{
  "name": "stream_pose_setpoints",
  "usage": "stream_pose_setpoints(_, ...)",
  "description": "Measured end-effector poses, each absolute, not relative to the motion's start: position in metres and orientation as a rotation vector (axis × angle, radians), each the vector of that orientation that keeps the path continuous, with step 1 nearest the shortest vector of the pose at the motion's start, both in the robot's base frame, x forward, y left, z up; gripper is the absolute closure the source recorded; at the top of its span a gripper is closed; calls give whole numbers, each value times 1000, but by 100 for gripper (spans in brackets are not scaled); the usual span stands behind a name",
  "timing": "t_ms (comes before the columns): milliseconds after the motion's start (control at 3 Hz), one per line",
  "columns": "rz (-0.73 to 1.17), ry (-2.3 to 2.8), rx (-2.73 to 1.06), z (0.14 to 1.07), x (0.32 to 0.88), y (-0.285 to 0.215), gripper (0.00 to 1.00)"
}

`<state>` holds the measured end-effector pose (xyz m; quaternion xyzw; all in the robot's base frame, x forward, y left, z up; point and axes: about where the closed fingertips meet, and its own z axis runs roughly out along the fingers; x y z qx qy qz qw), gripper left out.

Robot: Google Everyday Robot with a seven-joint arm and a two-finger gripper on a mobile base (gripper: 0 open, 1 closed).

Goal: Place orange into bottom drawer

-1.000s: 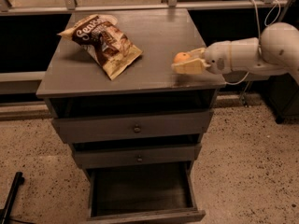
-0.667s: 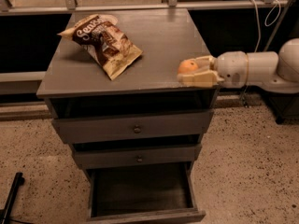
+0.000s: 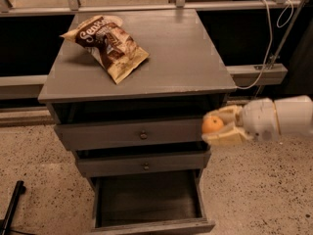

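Holding the orange (image 3: pixel 212 125) in the air beside the cabinet's right side.

Clamping the fruit between the two pale fingers of the gripper (image 3: pixel 215 127), closed above and below it. Hovering level with the upper knobbed drawer front (image 3: pixel 122 136), at the right edge of the grey cabinet (image 3: pixel 186 62). Reaching in from the right on the white arm (image 3: pixel 286 117). Keeping the orange above and to the right of the bottom drawer (image 3: pixel 146 199), well apart from it. Showing that drawer pulled out at the cabinet's foot, dark inner tray exposed behind a plain grey front board. Showing a chip bag (image 3: pixel 110 45) lying on the left part of the cabinet top, far from the gripper.
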<state>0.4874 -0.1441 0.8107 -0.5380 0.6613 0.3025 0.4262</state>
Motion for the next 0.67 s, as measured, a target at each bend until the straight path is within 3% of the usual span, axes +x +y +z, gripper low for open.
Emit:
stream_pose_setpoints(333,742,1745,-1443,754,463,-144,100)
stream_pose_setpoints(667,756,1722,-1447,759,464,-143,100)
